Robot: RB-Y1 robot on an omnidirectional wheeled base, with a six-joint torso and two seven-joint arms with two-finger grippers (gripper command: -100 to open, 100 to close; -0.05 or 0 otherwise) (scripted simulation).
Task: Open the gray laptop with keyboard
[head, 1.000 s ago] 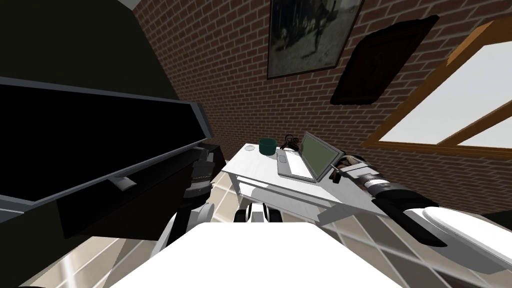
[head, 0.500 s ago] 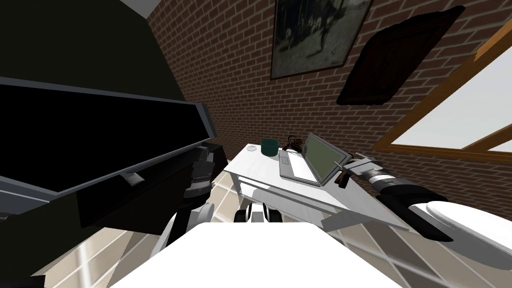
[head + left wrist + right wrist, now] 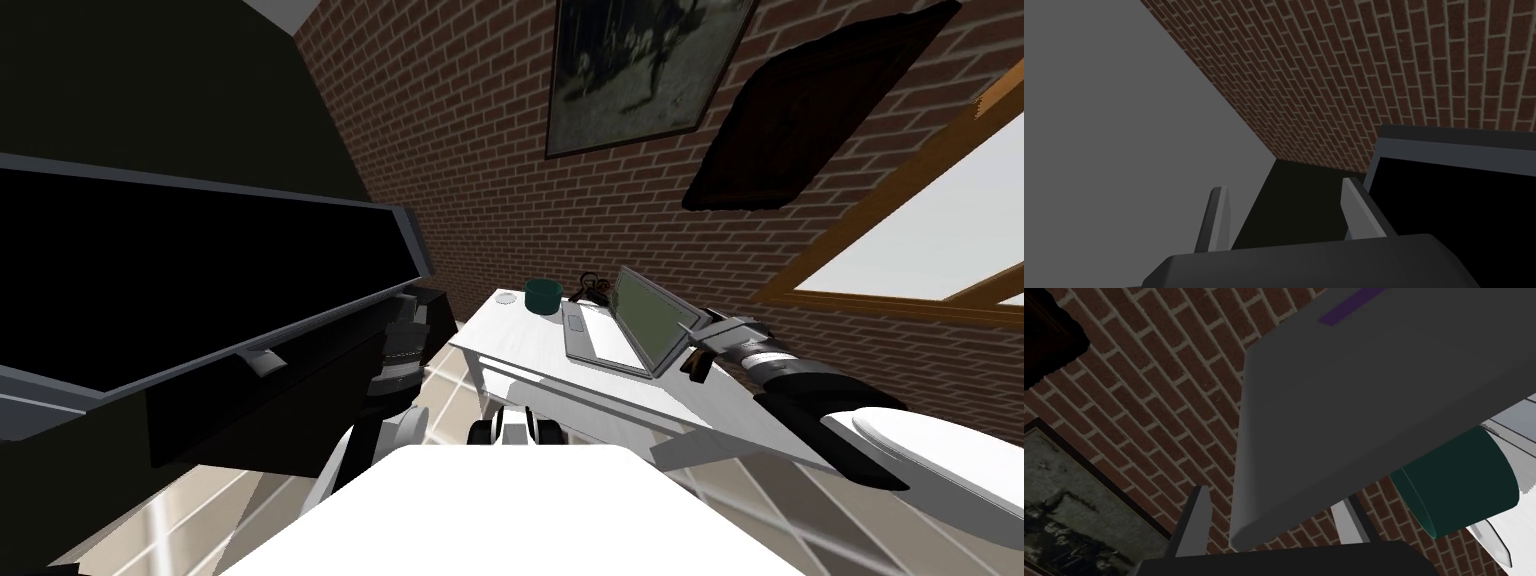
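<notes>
At nine o'clock of the white counter, the left claw hangs spread wide. A green cup sits at ten o'clock of the grey laptop, whose lid stands raised. At its three o'clock, the right claw gapes wide astride the lid's edge.

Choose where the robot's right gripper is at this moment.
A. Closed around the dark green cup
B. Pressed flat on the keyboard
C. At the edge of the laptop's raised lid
C: in the right wrist view, the edge of the grey laptop lid lies between the open fingers of the right gripper.
</notes>
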